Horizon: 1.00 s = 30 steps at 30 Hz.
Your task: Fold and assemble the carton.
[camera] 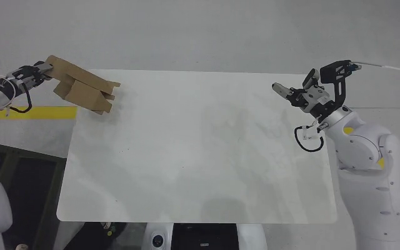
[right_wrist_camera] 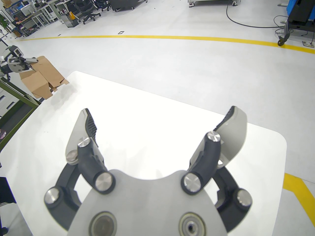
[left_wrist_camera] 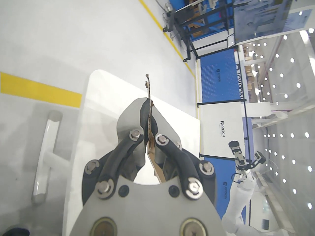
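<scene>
Right pincer is spread wide, nothing between its fingers, hanging over the white table. Way out ahead of it, off to one side by the table's far corner, the left pincer pinches a brown carton by its upper flap. Yellow floor line runs beyond.

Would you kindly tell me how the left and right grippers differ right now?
The left gripper is shut on the carton; the right gripper is open and empty. The left is off the table; the right is over it. Both sit near its far edge.
</scene>
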Tool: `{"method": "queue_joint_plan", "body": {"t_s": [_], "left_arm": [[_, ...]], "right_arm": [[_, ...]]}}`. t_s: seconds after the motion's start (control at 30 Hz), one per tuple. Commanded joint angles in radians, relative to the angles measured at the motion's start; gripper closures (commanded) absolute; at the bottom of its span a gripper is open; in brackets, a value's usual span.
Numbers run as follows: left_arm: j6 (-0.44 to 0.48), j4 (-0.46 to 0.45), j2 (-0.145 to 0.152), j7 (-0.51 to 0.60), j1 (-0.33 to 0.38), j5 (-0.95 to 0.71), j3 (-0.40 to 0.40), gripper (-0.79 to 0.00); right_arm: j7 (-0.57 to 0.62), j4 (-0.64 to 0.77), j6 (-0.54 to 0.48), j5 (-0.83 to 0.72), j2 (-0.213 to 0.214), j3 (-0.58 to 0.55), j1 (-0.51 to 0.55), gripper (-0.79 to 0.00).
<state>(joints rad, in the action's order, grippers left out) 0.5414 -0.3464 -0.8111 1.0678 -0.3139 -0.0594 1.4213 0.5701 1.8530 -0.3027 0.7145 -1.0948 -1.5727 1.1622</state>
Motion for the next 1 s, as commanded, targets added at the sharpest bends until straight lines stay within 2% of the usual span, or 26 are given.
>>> {"method": "queue_joint_plan", "body": {"t_s": [0.0, 0.17, 0.4, 0.67, 0.77, 0.97], "left_arm": [[0.003, -0.028, -0.011, 0.001, 0.015, -0.028, -0.008, 0.000], [-0.012, -0.095, -0.051, -0.018, 0.055, -0.065, -0.057, 0.000], [-0.020, -0.187, -0.133, -0.031, 0.112, -0.095, -0.190, 0.000], [-0.021, -0.205, -0.221, -0.016, 0.181, -0.183, -0.314, 0.000], [-0.016, -0.217, -0.251, 0.033, 0.175, -0.259, -0.346, 0.000], [-0.032, -0.228, -0.296, 0.050, 0.147, -0.339, -0.400, 0.000]], "right_arm": [[0.000, 0.000, 0.000, 0.000, 0.000, 0.000, 0.000, -0.785], [0.000, 0.000, 0.000, 0.000, 0.000, 0.000, 0.000, -0.785], [0.000, 0.000, 0.000, 0.000, 0.000, 0.000, 0.000, -0.785], [0.000, 0.000, 0.000, 0.000, 0.000, 0.000, 0.000, -0.785], [0.000, 0.000, 0.000, 0.000, 0.000, 0.000, 0.000, -0.785], [0.000, 0.000, 0.000, 0.000, 0.000, 0.000, 0.000, -0.785]]}}
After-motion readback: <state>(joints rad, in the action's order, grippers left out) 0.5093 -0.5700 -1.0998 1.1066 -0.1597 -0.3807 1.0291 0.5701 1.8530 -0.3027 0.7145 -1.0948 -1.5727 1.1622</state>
